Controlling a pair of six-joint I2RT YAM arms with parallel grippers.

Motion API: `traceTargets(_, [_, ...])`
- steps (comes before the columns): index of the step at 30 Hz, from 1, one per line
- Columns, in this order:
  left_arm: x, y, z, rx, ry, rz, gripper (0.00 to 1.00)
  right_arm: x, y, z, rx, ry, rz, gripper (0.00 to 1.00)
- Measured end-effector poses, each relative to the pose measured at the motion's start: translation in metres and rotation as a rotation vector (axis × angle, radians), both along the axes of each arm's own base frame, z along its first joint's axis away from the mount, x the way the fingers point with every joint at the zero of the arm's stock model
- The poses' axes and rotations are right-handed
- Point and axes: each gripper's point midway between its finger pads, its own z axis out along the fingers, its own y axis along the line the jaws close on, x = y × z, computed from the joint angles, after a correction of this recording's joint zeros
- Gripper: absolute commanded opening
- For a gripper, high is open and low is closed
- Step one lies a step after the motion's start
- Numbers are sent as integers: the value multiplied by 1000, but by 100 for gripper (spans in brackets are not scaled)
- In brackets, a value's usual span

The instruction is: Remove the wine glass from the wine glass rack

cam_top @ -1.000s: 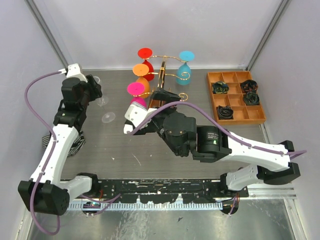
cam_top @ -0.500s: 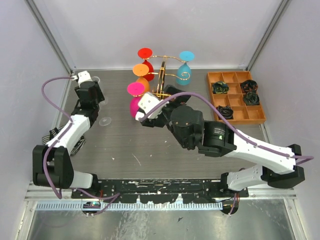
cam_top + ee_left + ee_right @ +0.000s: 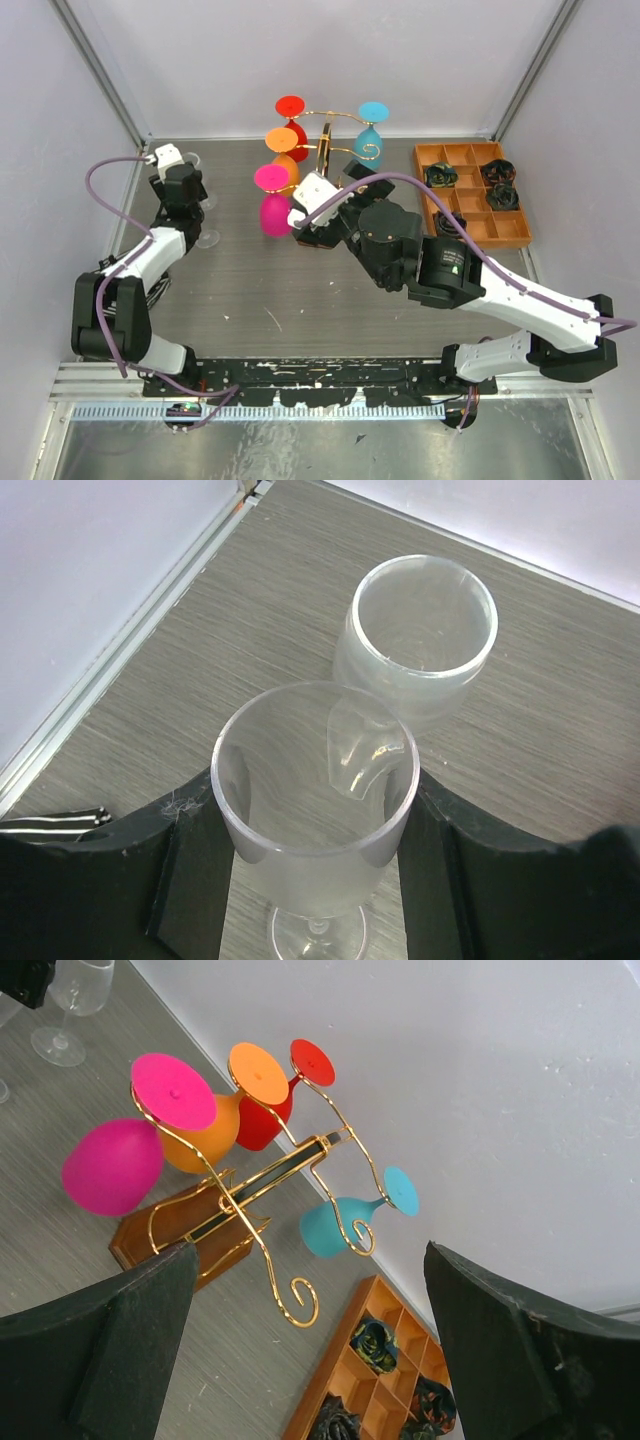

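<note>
Sizing up the magenta wine glass [image 3: 112, 1165], I see it hanging bowl-down by its round foot from the nearest arm of the gold wire rack on its brown wooden base [image 3: 160, 1230]. I judge it light, smooth and breakable, best taken around the bowl and slid outward along the wire. My right gripper [image 3: 308, 1255] stands wide apart, empty, just beside it. The orange glass [image 3: 200, 1138] hangs close behind, so a careless pull could knock it. My left gripper [image 3: 315, 815] is clamped on a clear stemmed glass [image 3: 315, 770] beside a second clear glass [image 3: 425, 640], well apart from the rack.
</note>
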Motion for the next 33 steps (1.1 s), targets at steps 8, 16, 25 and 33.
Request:
traceTargets(8, [3, -5, 1, 9, -16, 10, 76, 4, -5, -4, -18, 8, -14, 100])
traceTargets(16, [-1, -16, 6, 22, -24, -1, 89, 5, -6, -4, -11, 11, -13, 100])
traceTargets(25, [-18, -16, 20, 14, -45, 16, 94, 6, -7, -6, 17, 36, -14, 100])
traceTargets(33, [-42, -16, 38, -17, -51, 22, 95, 51, -36, -8, 211, 184, -179, 95])
